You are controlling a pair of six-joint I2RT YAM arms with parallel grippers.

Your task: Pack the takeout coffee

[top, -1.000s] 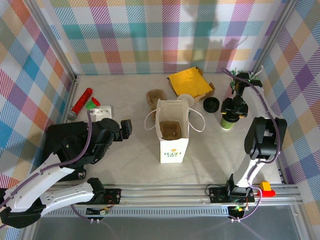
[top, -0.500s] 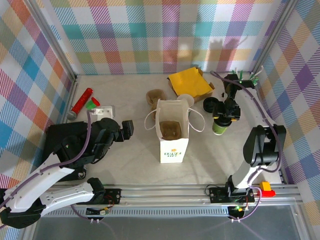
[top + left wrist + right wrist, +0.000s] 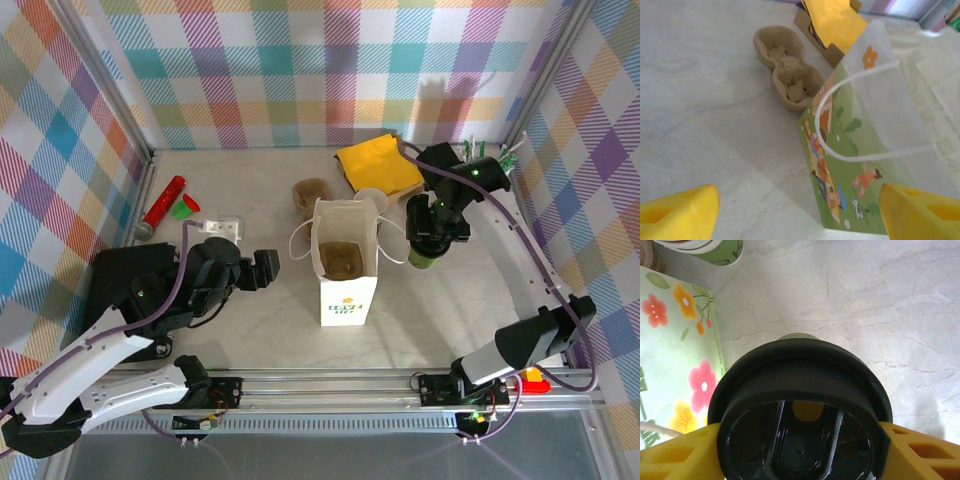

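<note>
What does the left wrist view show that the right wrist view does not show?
Left wrist view: a brown pulp cup carrier and a yellow-topped box. Right wrist view: the lidded coffee cup, held between the jaws of the right gripper, and a second cup. Both views: the printed paper bag and the pale table.

Black-and-white arms (image 3: pixel 90 350), purple cables (image 3: pixel 181 262) — yellow fingers (image 3: pixel 677 210)
</note>
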